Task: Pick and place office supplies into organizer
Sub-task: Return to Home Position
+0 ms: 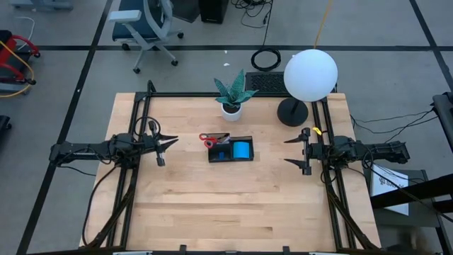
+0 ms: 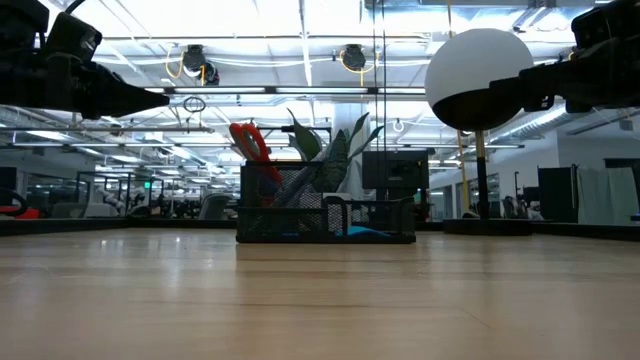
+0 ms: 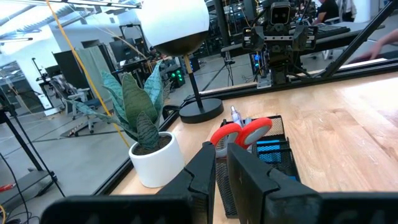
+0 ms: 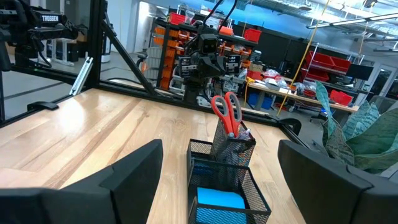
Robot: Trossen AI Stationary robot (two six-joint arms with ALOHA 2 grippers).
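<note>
Two claws flank the organizer (image 1: 230,160), well apart from it; left claw (image 1: 172,143) narrow; right claw (image 1: 286,151) wide

Qty: 1 organizer (image 1: 212,158), 1 scissors (image 1: 210,139), 1 notepad (image 1: 241,149).

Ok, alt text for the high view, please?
A black organizer sits mid-table holding red-handled scissors and a blue note pad. The left gripper, slightly open, and right gripper, open, hang at either side, clear of it; a potted plant and globe lamp stand behind.
</note>
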